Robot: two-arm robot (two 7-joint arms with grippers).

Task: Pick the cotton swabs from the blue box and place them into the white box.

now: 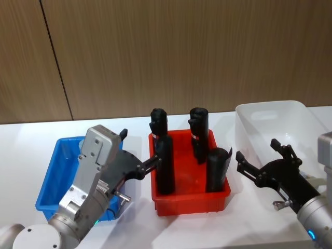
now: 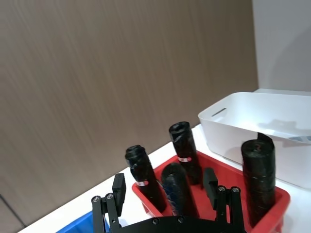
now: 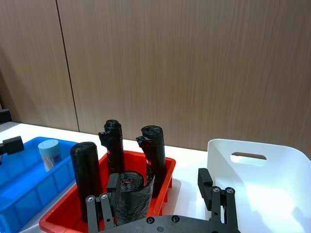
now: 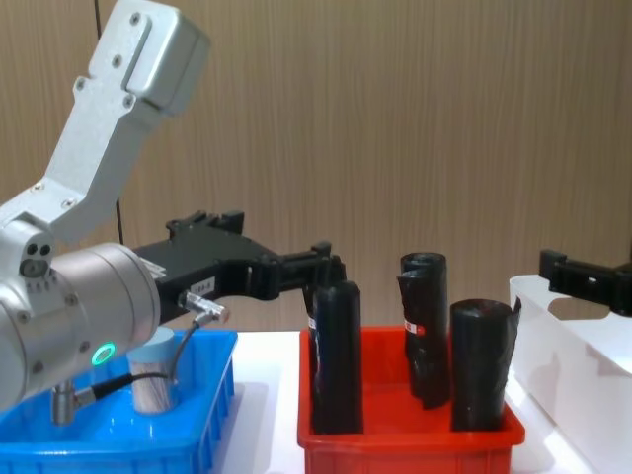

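Cotton swabs [image 3: 50, 154]: one clear jar with a pale blue lid stands upright in the blue box [image 1: 52, 187], at the lower left of the head view. Nothing grips it. The left arm covers much of the box, so I cannot tell whether more jars are in there.

Left hand [image 2: 164, 184]: fingers apart and empty. It is held above the right rim of the blue box and points sideways at the red tray [image 1: 192, 199] in frame centre. Its tips are close to the nearest of the black rolls [image 1: 165, 166]; whether they touch, I cannot tell. Judgement: this height clears the box rim, and the hand must turn down over the jar before any grip.

Right hand [image 3: 158, 182]: fingers apart and empty, at the lower right of the head view, just in front of the white box [image 1: 259, 129]. Judgement: it is placed to receive or to keep clear.

Edges and room: the boxes run blue at left, red in the middle, white at upper right. The rolls stand well above the red tray's walls, so a carry from blue to white needs height. It could instead go along the bare tabletop [image 1: 26, 135] in front of the tray. The white box has tall walls and an open top, so a drop from above suits it. The blue floor around the jar is bare, which leaves room for the fingers.
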